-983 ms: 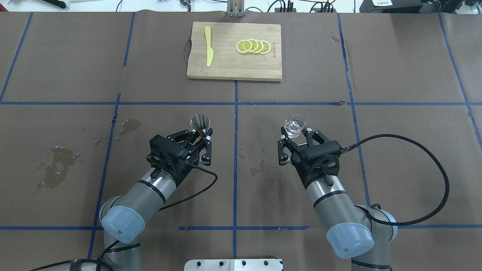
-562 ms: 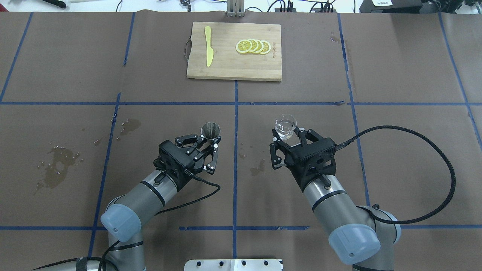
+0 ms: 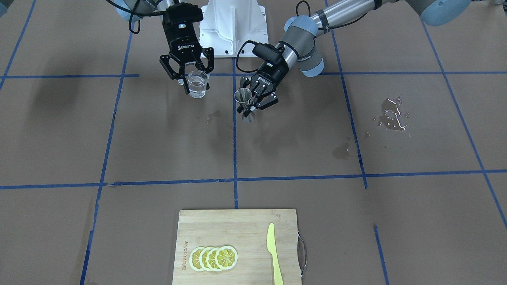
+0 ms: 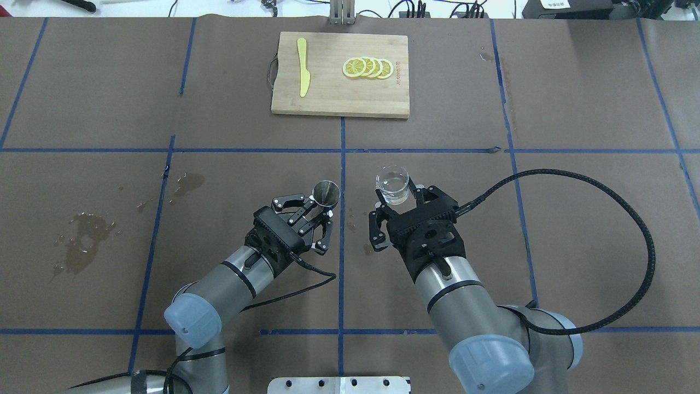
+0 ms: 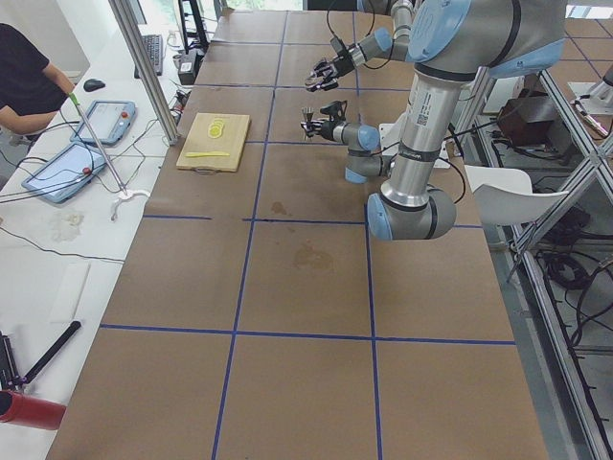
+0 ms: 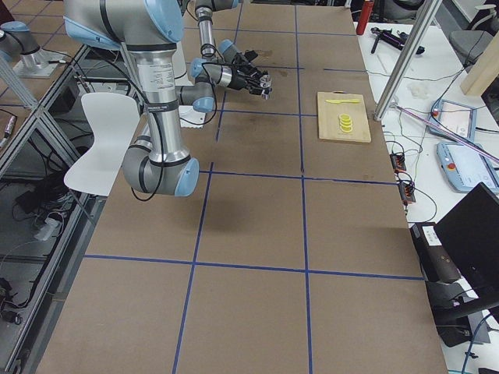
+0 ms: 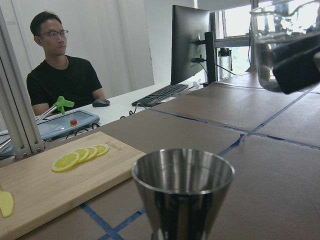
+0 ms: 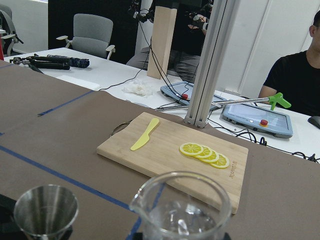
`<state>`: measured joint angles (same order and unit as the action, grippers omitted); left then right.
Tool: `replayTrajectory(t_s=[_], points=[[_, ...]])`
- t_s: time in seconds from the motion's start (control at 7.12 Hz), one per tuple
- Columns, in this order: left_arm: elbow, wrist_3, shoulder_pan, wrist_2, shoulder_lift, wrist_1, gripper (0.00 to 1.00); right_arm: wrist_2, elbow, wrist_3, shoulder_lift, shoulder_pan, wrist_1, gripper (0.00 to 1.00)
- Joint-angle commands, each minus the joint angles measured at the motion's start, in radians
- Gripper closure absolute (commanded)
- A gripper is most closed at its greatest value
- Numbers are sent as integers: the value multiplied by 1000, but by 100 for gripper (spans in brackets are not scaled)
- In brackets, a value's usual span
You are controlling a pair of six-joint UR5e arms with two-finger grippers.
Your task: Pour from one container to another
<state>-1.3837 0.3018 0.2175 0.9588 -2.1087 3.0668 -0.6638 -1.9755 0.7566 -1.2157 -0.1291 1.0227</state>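
My left gripper (image 4: pixel 321 212) is shut on the steel jigger (image 4: pixel 326 192), holding it upright above the table just left of the centre line. In the front view the jigger (image 3: pixel 244 99) hangs clear of the surface in the left gripper (image 3: pixel 253 103). My right gripper (image 4: pixel 395 201) is shut on the clear glass cup (image 4: pixel 392 185), upright, with clear liquid in it. The cup (image 3: pixel 197 84) sits slightly higher than the jigger, a short gap apart. The left wrist view shows the jigger's open mouth (image 7: pixel 182 175) and the cup (image 7: pixel 280 45) up to its right. The right wrist view shows the cup (image 8: pixel 182 212) and the jigger (image 8: pixel 46 207).
A bamboo cutting board (image 4: pixel 328 101) lies at the far centre with lemon slices (image 4: pixel 367 67) and a yellow plastic knife (image 4: pixel 302 65). Wet stains (image 4: pixel 82 241) mark the brown paper on the left, and small ones (image 4: pixel 373 245) lie near the centre. A person (image 7: pixel 60 70) sits beyond the table.
Both arms have swung inward toward the centre line. The jigger moved right and the glass cup moved left, so the two now stand close together.
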Motion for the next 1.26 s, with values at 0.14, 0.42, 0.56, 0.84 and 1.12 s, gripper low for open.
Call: replayTrajectory(t_s=[0.14, 0.42, 0.56, 0.84, 1.12], points=[[11, 0, 0, -2, -11, 12, 100, 4, -6, 0, 59, 5, 109, 100], [26, 0, -1, -2, -14, 12, 100, 4, -25, -2, 109, 9, 296, 100], [26, 0, -1, -2, -19, 13, 100, 3, -25, -10, 117, 6, 339, 100], [44, 0, -1, -2, -43, 24, 100, 0, -26, -129, 130, -6, 344, 100], [63, 0, -1, -2, -57, 26, 100, 0, -25, -175, 133, -18, 346, 100]])
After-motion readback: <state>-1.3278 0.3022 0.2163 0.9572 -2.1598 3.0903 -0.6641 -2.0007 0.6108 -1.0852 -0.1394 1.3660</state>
